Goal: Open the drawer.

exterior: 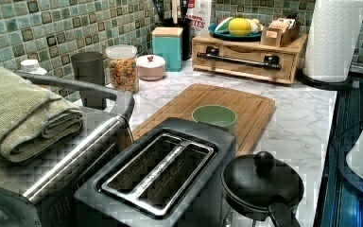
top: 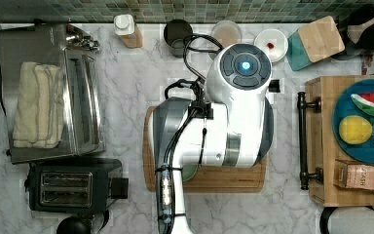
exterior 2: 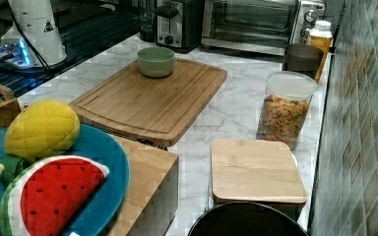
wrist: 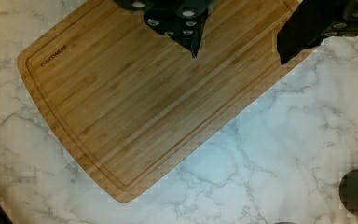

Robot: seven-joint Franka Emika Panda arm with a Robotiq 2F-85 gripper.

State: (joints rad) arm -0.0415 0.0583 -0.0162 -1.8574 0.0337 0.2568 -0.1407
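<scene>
The drawer (exterior: 246,64) is a shallow light-wood front with a long black bar handle (exterior: 238,60), set in a wooden box at the back of the counter in the left view. Its front looks flush with the box. The handle (top: 303,140) runs along the box's left side in the top view, to the right of the arm (top: 238,112). In the right view the box's wooden corner (exterior 2: 147,182) is at the bottom left. My gripper (wrist: 239,56) is open with nothing between its dark fingers (wrist: 186,23). It hangs above the edge of the cutting board (wrist: 135,102), apart from the drawer.
A green bowl (exterior: 214,116) stands on the cutting board (exterior: 246,106). A blue plate of toy fruit (top: 363,122) lies on the drawer box. A toaster (top: 73,187) and a toaster oven (top: 48,112) are at the top view's left. Jars and cups line the tiled wall.
</scene>
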